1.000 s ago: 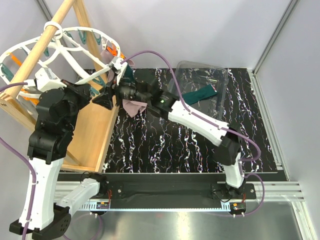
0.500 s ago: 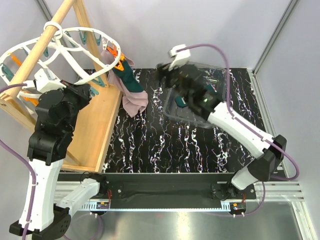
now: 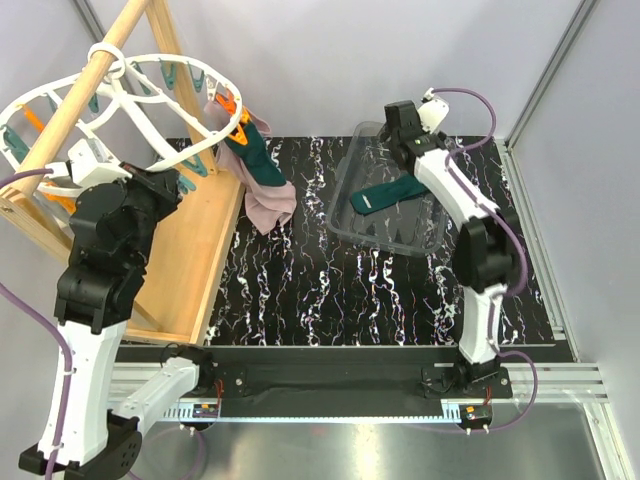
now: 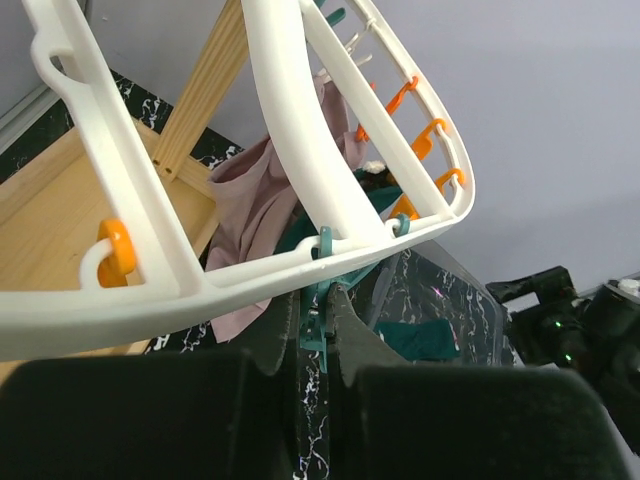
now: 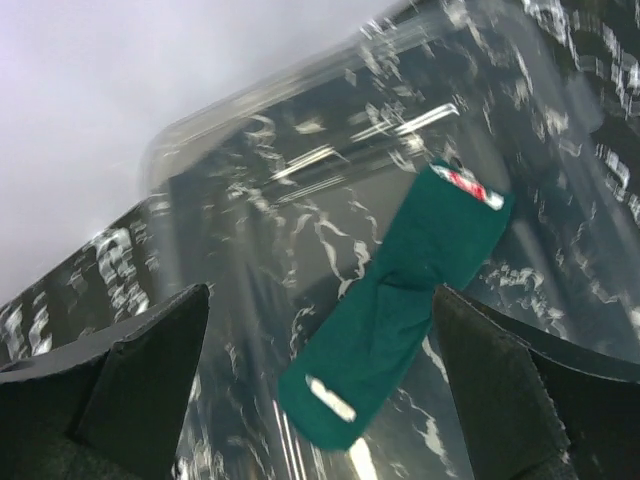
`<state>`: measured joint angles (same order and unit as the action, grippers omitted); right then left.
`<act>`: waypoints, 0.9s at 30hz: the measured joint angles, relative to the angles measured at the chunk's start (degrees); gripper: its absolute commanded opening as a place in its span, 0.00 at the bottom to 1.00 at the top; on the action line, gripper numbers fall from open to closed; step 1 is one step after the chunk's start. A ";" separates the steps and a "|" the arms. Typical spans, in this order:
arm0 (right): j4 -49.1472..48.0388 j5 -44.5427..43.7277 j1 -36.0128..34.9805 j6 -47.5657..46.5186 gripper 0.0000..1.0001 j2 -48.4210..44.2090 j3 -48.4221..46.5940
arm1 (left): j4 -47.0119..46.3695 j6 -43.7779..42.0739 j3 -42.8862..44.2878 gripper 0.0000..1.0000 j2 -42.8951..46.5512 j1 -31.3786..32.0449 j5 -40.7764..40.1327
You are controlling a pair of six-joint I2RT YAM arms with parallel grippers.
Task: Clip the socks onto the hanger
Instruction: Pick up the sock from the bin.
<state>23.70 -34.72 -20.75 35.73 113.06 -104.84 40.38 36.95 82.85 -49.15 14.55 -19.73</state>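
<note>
The hanger (image 4: 285, 130) arches over the left gripper (image 4: 320, 330), its white rim crossing just above the fingertips. That gripper is clenched on a teal peg (image 4: 318, 290) dangling from the rim. Beyond it and a little to its right, a mauve cloth (image 3: 270, 208) hangs from the same rim, with one sock (image 3: 255, 160) already pinched in an orange peg beside it. The right gripper (image 5: 320, 300) is spread wide and holds nothing. It hovers above a clear tray (image 3: 400, 240), whose floor lies below and ahead of the fingers. The other sock (image 5: 400, 300) lies flat there, apart from both fingers, twisted at its middle, with the red-and-white figure at the end farther from the hand. It looks light, limp and thin, so it would likely sag and fold once lifted. The smooth tray may let it slide under a shallow pinch. The raised twist, or the plain end nearer the hand, seems the best place to grip, leaving an edge free for the peg.
</note>
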 measured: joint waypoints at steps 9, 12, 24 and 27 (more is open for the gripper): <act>23.54 -3.67 2.62 21.00 1.00 22.82 -25.83 | -1.84 -0.50 -2.54 0.00 -0.46 -0.04 0.04; 26.97 -3.72 2.82 27.04 1.00 23.43 -24.76 | -2.75 -0.48 -3.28 0.00 -0.46 -0.04 0.04; 28.09 -5.33 3.56 39.17 1.00 25.79 -20.52 | -4.09 0.15 -4.70 0.00 0.02 -0.09 0.33; 26.84 -5.29 3.58 39.23 0.99 27.61 -20.65 | -4.28 0.37 -5.03 0.00 0.35 -0.20 0.42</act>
<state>50.54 -40.01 -17.17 74.96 140.66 -125.49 36.10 37.32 77.82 -48.80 14.35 -19.31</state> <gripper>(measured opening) 0.994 0.069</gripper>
